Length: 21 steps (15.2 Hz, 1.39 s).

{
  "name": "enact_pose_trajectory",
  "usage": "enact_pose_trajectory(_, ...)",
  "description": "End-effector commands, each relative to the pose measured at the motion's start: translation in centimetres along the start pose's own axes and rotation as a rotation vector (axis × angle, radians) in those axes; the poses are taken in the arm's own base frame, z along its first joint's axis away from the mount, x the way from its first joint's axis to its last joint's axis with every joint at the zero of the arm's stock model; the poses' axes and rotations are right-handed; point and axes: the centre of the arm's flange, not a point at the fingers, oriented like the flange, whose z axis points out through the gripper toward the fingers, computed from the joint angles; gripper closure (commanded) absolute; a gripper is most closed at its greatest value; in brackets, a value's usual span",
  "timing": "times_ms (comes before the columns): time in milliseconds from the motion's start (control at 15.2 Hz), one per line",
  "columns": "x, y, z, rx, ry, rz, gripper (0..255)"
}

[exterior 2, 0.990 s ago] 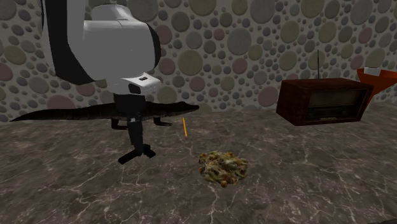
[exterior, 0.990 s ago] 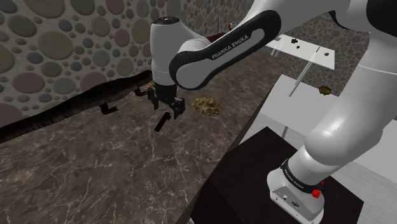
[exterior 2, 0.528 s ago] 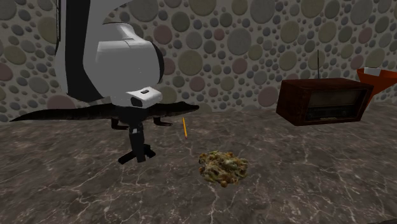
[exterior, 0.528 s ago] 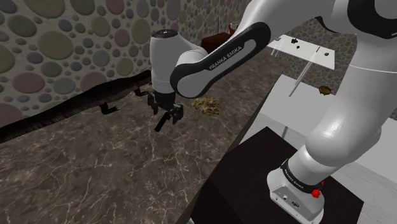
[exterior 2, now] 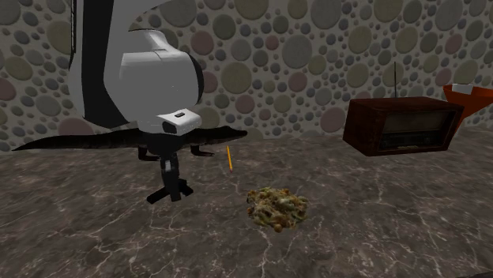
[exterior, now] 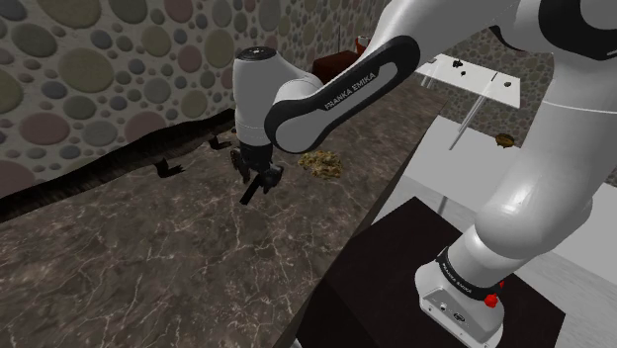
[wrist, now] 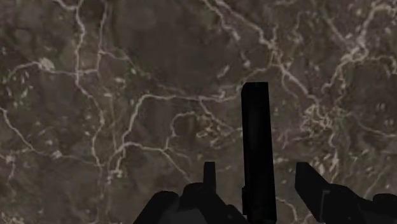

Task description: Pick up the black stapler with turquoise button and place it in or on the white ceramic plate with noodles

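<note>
Black stapler (wrist: pixel 257 127), pincer (wrist: pixel 256 170) narrower around it

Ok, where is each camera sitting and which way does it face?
Shoulder view: beside the stand, looking down over the marble counter; stand and arm show.
Second exterior view: low over the counter, facing the pebbled wall; arm's end and gripper show.
Wrist view: on the hand, looking down at the counter; gripper fingers show.
All three share the stapler.

shoulder: above stand (exterior: pixel 396 259) | second: low, facing wall (exterior 2: pixel 316 47) | wrist: close over shared countertop (wrist: pixel 127 95)
</note>
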Motion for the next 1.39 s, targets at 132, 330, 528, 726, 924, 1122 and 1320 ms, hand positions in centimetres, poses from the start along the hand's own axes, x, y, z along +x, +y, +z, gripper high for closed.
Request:
enact_pose_trajectory(132,0.0,0.0,0.0,0.0,0.0,0.0,255)
enact_pose_trajectory(330,0.0,0.0,0.0,0.0,0.0,0.0,255)
enact_pose_trajectory(528,0.0,0.0,0.0,0.0,0.0,0.0,255)
enact_pose_trajectory(726,0.1,0.0,-1.6,0.0,0.0,0.0,255)
enact_pose_trajectory(924,0.1,0.0,-3.2,0.0,0.0,0.0,255)
enact_pose_trajectory(1122,0.2,-0.1,-4.7,0.0,0.0,0.0,255)
enact_pose_trajectory(1320,0.3,-0.1,-6.3,0.0,0.0,0.0,255)
